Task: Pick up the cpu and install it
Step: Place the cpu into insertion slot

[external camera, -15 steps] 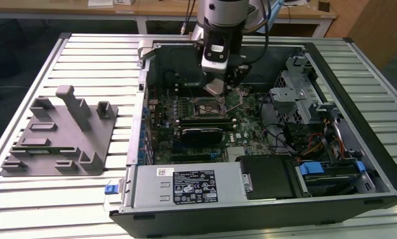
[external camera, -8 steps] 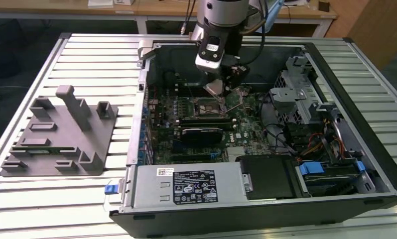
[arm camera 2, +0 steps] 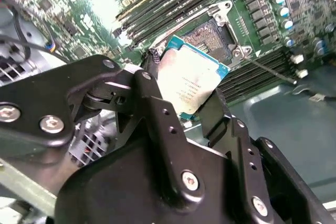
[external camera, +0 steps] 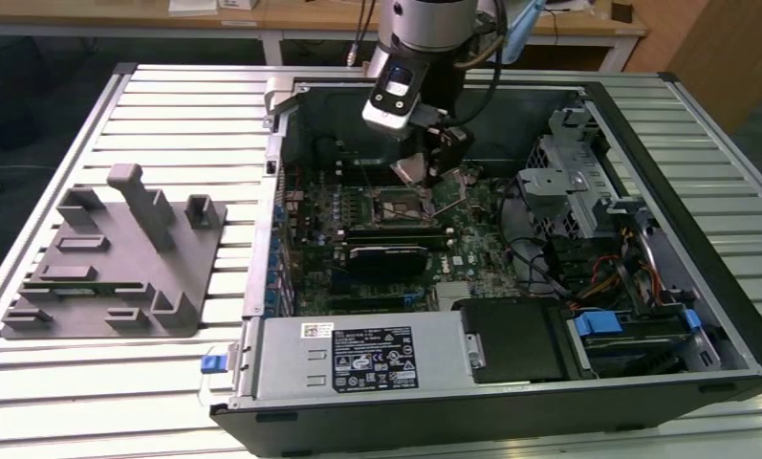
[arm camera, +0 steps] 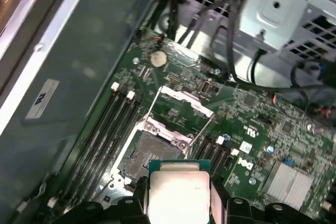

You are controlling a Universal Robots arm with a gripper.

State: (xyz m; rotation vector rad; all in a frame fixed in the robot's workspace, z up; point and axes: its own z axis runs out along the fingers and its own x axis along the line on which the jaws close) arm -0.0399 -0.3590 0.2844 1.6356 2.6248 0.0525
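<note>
The cpu point(arm camera 2: 191, 80) is a flat square chip with a silvery top and a thin green rim. My gripper point(arm camera 2: 184, 94) is shut on it, one black finger on each of two opposite edges. In the exterior view the gripper point(external camera: 422, 174) hangs inside the open computer case, a little above the motherboard. The open cpu socket point(arm camera: 152, 153) lies on the board just beyond the held cpu point(arm camera: 176, 192); chip and socket are apart. The socket's metal load plate point(arm camera: 186, 100) is flipped open. In the second wrist view the chip is tilted over the socket point(arm camera 2: 212, 35).
Memory slots point(arm camera: 102, 135) run beside the socket. A metal drive cage point(external camera: 578, 172) with cables rises at the exterior view's right. A black block point(external camera: 387, 260) sits on the board nearer the power supply point(external camera: 355, 359). A grey fixture tray point(external camera: 106, 258) lies on the slatted table outside the case.
</note>
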